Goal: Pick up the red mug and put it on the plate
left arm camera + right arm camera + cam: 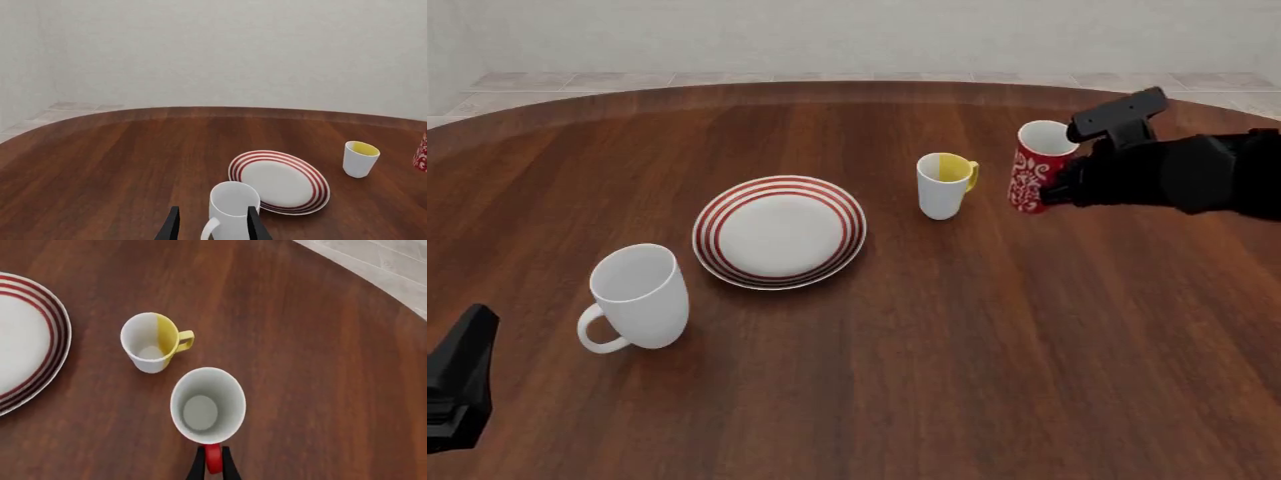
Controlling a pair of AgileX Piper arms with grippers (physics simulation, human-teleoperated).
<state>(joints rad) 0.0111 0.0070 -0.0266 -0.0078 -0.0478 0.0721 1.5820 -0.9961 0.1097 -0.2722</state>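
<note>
The red mug (1036,168) with its white swirl pattern stands upright at the right of the table, white inside. In the right wrist view I look down into it (207,405). My right gripper (213,466) is shut on its red handle; in the front view the gripper (1062,190) sits at the mug's right side. I cannot tell if the mug is off the table. The plate (711,235) with red rings lies left of centre, empty. It also shows in the left wrist view (321,186) and the right wrist view (59,335). My left gripper (213,220) is open and empty.
A white mug with yellow inside and handle (942,188) stands between the plate and the red mug, close to the red mug (150,342). A large plain white mug (638,295) stands just ahead of my left gripper (461,385), near the plate's left side.
</note>
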